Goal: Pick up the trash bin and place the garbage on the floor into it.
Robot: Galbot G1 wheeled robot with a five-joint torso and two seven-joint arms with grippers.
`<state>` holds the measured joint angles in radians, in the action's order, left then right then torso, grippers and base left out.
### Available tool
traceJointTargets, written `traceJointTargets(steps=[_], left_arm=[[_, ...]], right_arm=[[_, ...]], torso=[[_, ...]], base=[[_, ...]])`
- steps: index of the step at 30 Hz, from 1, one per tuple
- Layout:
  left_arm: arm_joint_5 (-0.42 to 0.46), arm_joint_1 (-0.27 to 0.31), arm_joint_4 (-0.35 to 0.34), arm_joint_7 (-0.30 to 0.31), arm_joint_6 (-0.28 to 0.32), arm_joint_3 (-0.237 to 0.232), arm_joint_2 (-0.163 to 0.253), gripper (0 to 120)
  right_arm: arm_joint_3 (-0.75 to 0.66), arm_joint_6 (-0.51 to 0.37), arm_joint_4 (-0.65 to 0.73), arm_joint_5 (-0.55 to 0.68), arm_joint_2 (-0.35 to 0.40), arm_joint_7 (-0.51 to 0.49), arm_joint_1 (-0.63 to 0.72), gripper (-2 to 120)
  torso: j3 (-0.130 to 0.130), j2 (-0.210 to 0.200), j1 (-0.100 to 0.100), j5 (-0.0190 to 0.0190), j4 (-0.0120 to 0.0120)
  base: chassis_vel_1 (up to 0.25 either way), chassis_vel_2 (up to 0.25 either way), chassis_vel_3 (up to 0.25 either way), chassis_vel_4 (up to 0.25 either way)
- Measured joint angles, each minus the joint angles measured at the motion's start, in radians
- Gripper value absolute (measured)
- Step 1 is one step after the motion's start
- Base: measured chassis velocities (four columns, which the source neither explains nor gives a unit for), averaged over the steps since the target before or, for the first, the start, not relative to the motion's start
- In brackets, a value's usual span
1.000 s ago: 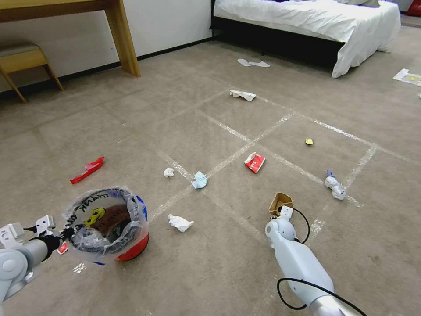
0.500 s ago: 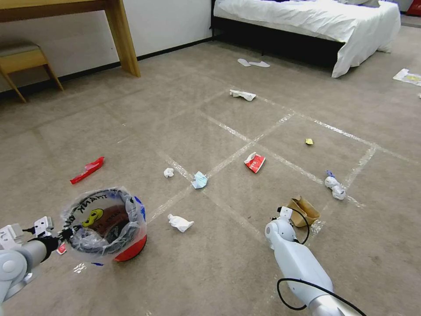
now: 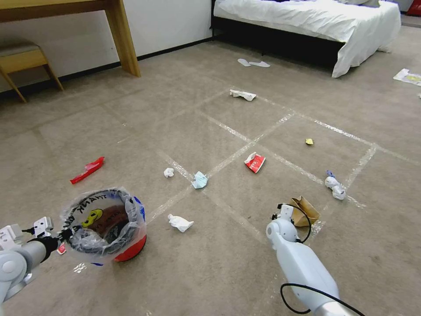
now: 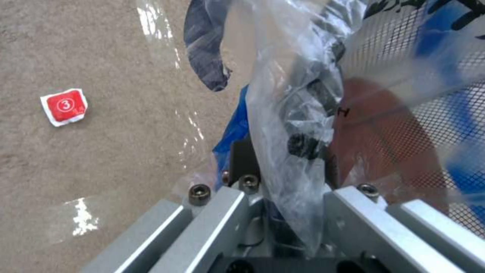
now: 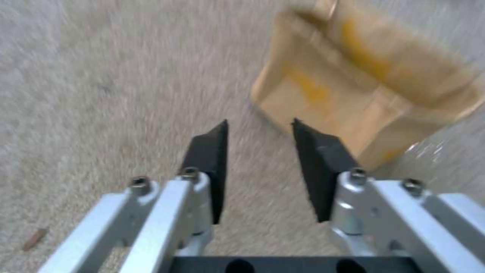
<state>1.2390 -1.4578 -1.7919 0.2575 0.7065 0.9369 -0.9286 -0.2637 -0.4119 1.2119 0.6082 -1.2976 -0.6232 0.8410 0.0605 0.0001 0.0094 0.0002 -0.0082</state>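
Right wrist view: right gripper [image 5: 258,127] parted, empty, beside the paper bag [image 5: 369,94].
Bag judged light, crushable; pinch its rim. Left gripper [image 4: 283,151] clamps the bin [image 3: 105,226].

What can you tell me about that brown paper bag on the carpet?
The paper bag is tan, creased kraft paper with yellow print on its side. It lies tipped over on the carpet, open mouth showing, next to a shiny tape line. The right gripper is just short of it, its black fingers apart with nothing between them and not touching the bag.
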Motion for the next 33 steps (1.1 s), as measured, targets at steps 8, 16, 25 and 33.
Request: traceJointTargets(steps=[8,16,25,33], left_arm=[[-0.012,-0.001,-0.002,-0.005,0.000,-0.002,-0.016,0],[-0.016,-0.001,-0.018,-0.004,-0.001,-0.003,-0.029,0],[-0.020,-0.008,-0.016,-0.003,-0.009,0.005,-0.034,0],[-0.022,-0.017,-0.007,-0.006,-0.012,0.011,-0.032,0]], right_arm=[[0.016,-0.079,0.030,0.015,0.205,0.115,-0.029,69],[0.072,-0.136,-0.047,0.090,0.281,0.197,-0.098,99],[0.139,-0.136,-0.143,0.117,0.241,0.245,-0.149,100],[0.188,-0.113,-0.274,0.102,0.171,0.283,-0.224,100]], torso=[[0.000,0.000,0.000,-0.0006,-0.0004],[0.000,0.000,0.000,0.0000,0.0000],[0.000,0.000,0.000,-0.0001,0.0000],[0.000,0.000,0.000,-0.0004,0.0000]], base=[[0.000,0.000,0.000,0.000],[0.000,0.000,0.000,0.000],[0.000,0.000,0.000,0.000],[0.000,0.000,0.000,0.000]])
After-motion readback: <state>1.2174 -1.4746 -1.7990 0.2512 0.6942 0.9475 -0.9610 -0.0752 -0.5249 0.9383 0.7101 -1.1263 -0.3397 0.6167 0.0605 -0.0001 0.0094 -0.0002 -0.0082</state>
